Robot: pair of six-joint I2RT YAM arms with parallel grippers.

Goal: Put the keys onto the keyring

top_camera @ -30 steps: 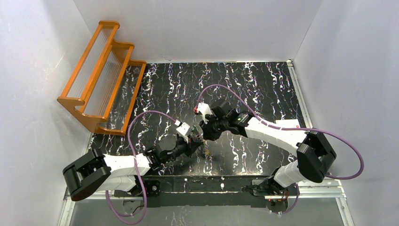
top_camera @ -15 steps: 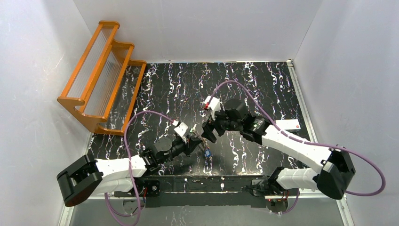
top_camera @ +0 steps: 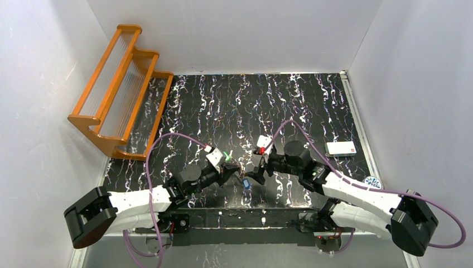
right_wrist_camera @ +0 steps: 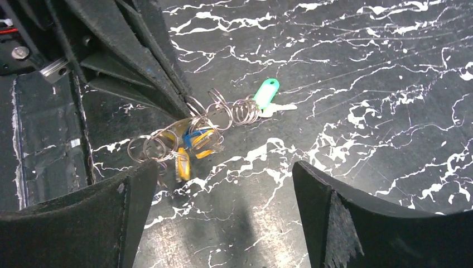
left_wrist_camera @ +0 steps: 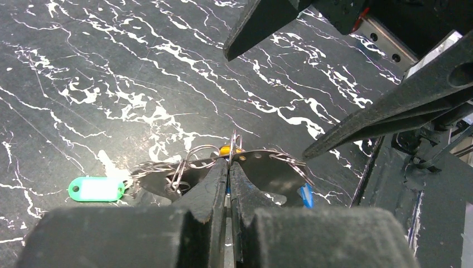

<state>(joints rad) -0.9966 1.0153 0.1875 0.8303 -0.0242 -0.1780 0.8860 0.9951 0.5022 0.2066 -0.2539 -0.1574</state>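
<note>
The left fingers (left_wrist_camera: 209, 192) are pressed together and pinch a thin wire ring of the keyring (left_wrist_camera: 268, 172), a grey flat metal piece that sticks out to both sides of the fingertips. The bunch is near the front edge of the black marbled worktop (top_camera: 290, 100), between the two arms. On the right wrist view, a chain of small rings (right_wrist_camera: 231, 114) runs from the left fingers to a green tag (right_wrist_camera: 265, 92), which is at the far end of the chain. A blue key (right_wrist_camera: 196, 137) and a yellow key (right_wrist_camera: 183, 164) sit close under the pinch point, touching the rings. I cannot tell if the bunch lies on the worktop or hangs just above it. The right fingers (right_wrist_camera: 385, 223) are spread wide and hold nothing; they are just beside the bunch, apart from it. An orange rack (top_camera: 120, 89) leans at the far left corner, and a white box (top_camera: 341, 148) lies at the right.
</note>
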